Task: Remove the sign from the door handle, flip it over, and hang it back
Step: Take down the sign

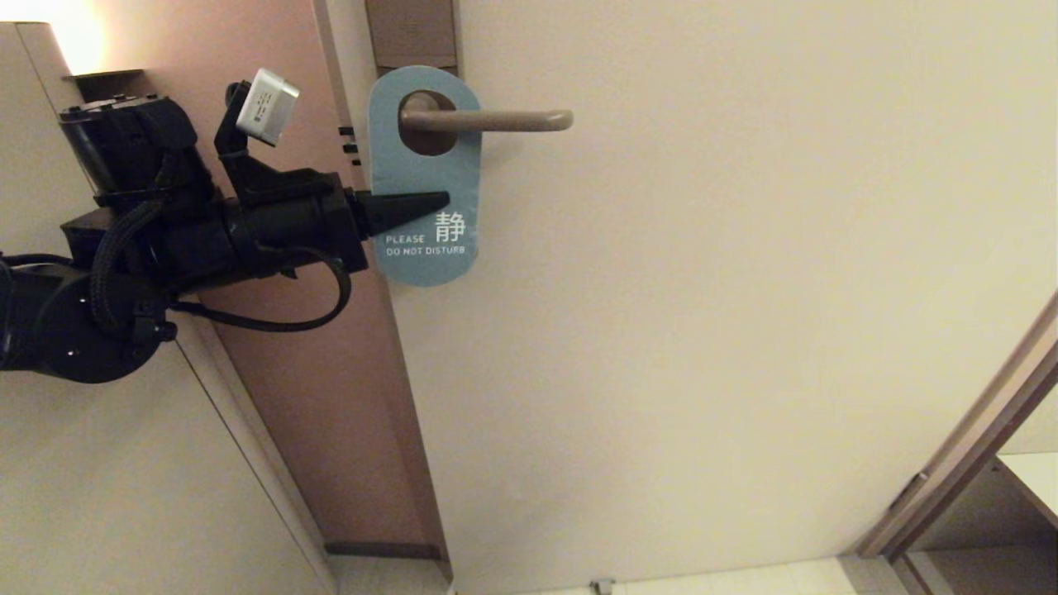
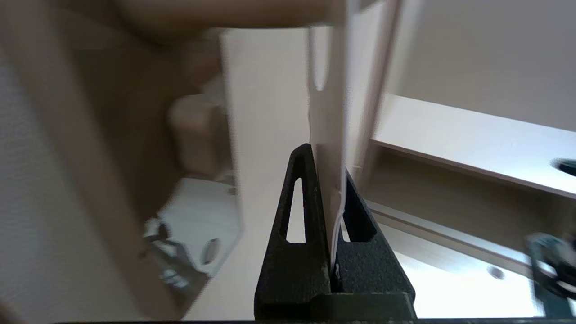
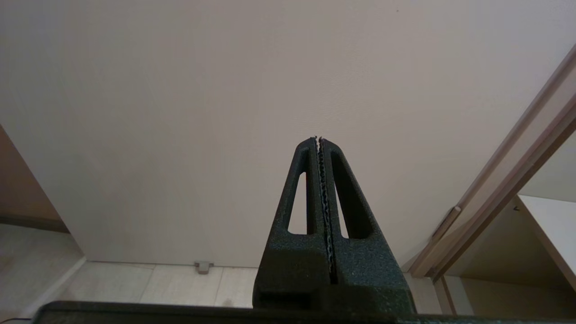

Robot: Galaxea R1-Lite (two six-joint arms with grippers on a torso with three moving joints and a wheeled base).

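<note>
The sign point(image 1: 423, 175) hangs with its blue "PLEASE DO NOT DISTURB" face outward, its oval hole round the base of the door handle point(image 1: 496, 121), a beige lever pointing right. My left gripper point(image 1: 431, 203) reaches in from the left at mid-height of the card and is shut on the sign. In the left wrist view the card point(image 2: 327, 130) runs edge-on between the two black fingers point(image 2: 300, 211), pinched from both sides. My right gripper point(image 3: 319, 140) is shut with nothing in it, facing the plain door lower down; it is out of the head view.
The pale door point(image 1: 702, 330) fills most of the view. Its brown edge point(image 1: 331, 372) and the wall lie behind my left arm. A brown lock plate point(image 1: 411, 33) rises above the handle. A door frame point(image 1: 975, 430) slants at lower right, and a small door stop point(image 1: 602, 586) sits on the floor.
</note>
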